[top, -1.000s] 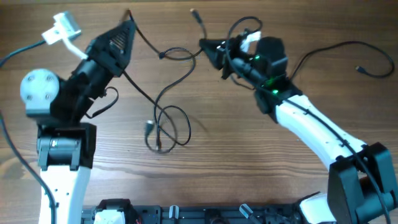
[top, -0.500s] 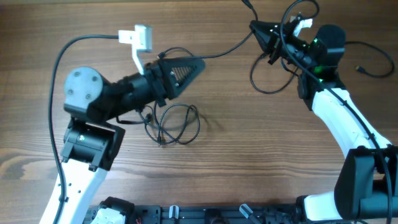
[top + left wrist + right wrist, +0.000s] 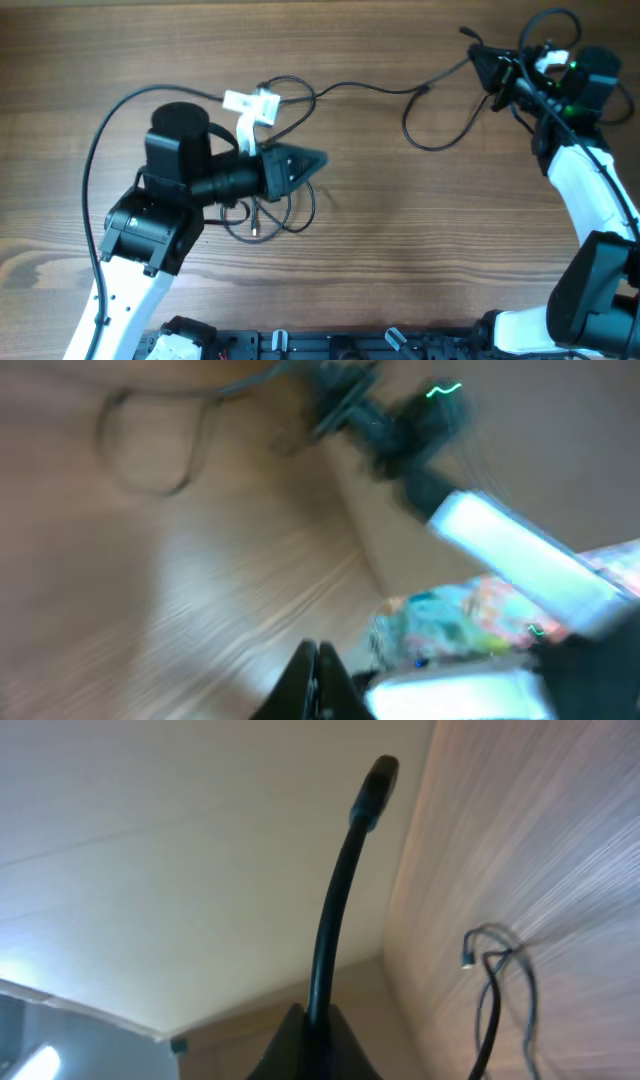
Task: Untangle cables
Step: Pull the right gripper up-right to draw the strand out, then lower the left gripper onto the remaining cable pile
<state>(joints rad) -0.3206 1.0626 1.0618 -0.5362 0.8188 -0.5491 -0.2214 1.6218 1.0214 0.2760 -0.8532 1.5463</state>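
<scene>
Thin black cables lie on the wooden table. One long cable (image 3: 370, 88) runs from a bend near the left wrist, through a loop (image 3: 430, 138), up to my right gripper (image 3: 478, 52) at the far right. That gripper is shut on this cable (image 3: 335, 900), whose plug end sticks out past the fingers (image 3: 310, 1015). A small coil of cable (image 3: 290, 222) lies under my left gripper (image 3: 318, 158), which points right. In the blurred left wrist view its fingers (image 3: 318, 660) are pressed together with nothing seen between them.
A thick black wire (image 3: 100, 130) arcs from the left arm over the table's left part. A black rail (image 3: 300, 345) runs along the front edge. More cable strands (image 3: 490, 990) hang in the right wrist view. The right arm (image 3: 420, 430) shows blurred in the left wrist view.
My right gripper moved right and back, drawing the long cable out across the table. My left arm swung from the back left to the middle, over the coil.
</scene>
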